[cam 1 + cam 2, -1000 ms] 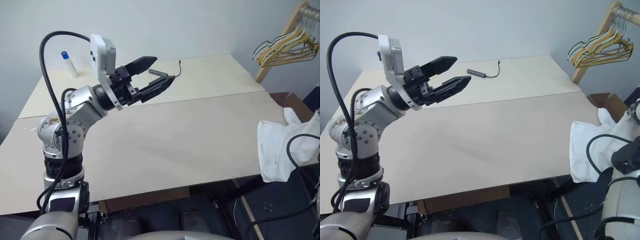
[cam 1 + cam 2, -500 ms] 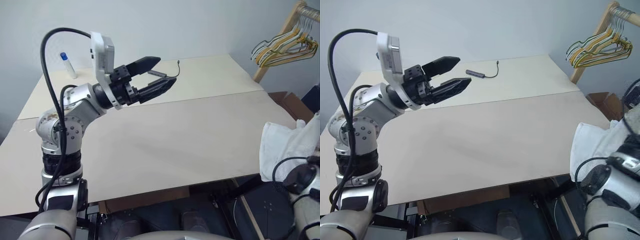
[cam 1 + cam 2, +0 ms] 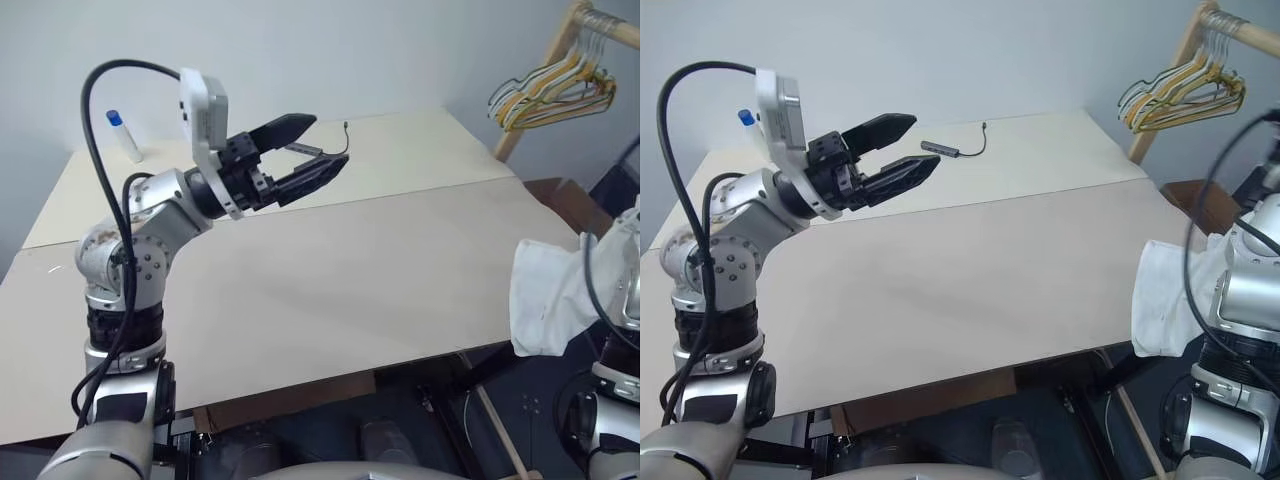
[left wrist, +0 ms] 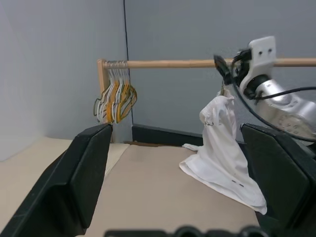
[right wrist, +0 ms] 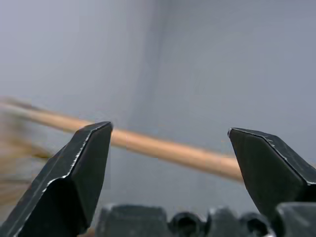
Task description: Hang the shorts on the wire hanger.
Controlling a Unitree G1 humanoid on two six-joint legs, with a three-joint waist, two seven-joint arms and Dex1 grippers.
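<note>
We cannot make out what holds the shorts' (image 4: 221, 148) top. White and crumpled, they drape over the tabletop's (image 3: 330, 290) right edge. Left gripper (image 3: 312, 148) and right gripper (image 5: 170, 163) gape wide, empty.

Spread right claw (image 5: 170, 163) facing wooden rod (image 5: 163, 150).

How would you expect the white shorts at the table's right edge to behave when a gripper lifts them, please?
The shorts will probably be floppy: they hang in soft folds over the edge of the table. In the left wrist view they trail down in a limp cone, so a lifted part will likely drag the rest behind. They look light, and the thin cloth may bunch.
</note>
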